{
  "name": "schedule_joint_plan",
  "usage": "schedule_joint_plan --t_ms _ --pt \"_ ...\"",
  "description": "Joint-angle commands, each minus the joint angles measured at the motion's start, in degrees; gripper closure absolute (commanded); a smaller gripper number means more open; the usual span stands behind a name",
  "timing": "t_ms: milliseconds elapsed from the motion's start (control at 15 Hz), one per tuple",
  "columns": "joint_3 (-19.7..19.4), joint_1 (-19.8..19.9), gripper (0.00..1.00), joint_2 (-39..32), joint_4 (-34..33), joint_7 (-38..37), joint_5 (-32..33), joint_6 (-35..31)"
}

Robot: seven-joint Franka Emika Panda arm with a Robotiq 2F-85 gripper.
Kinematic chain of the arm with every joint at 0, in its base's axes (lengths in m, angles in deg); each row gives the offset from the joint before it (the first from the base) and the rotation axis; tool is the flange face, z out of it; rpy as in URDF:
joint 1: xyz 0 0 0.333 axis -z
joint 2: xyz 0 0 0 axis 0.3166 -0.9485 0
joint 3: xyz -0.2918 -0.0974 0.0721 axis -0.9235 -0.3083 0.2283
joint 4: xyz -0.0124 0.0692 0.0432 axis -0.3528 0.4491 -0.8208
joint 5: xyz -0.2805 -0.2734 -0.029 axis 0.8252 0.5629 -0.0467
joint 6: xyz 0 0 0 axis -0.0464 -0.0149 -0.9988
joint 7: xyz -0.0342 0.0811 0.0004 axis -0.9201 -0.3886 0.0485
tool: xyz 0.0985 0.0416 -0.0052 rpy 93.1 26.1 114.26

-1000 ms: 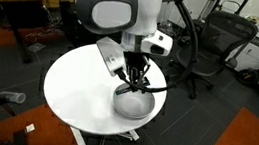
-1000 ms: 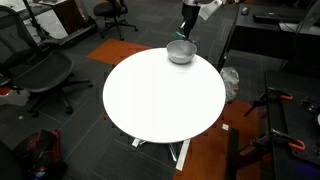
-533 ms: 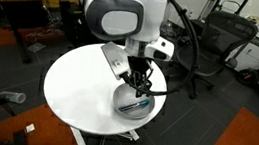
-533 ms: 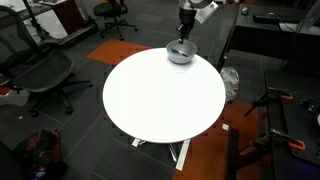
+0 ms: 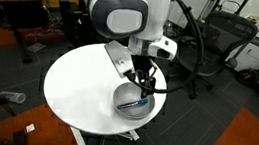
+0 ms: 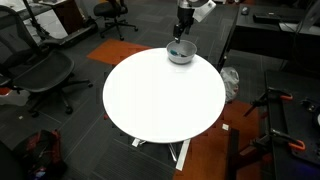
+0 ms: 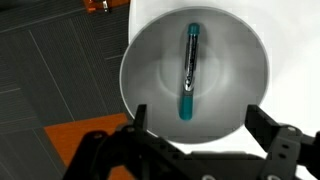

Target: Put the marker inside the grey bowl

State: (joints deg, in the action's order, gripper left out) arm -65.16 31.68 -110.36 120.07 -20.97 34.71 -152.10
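Your end effector (image 7: 196,112) hangs wide open w/ nothing gripped, right above the round light grey bowl (image 7: 150,75). You've got the thin teal-blue marker (image 7: 189,72) lying flat inside; bowl's nr the round white tabletop (image 6: 160,105) edge.

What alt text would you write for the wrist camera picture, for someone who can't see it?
A teal marker lies flat inside a round grey bowl, seen from straight above. The gripper frames the bottom edge of the picture, open wide and holding nothing.
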Motion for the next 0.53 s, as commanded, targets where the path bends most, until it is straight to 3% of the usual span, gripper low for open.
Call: schedule_joint_plan --t_ms 0,467 --pt "0.77 0.62 0.00 -0.58 -2.13 0.39 -1.17 2.70" --pt "0.14 0.06 0.00 -0.25 -0.64 0.04 0.00 0.74"
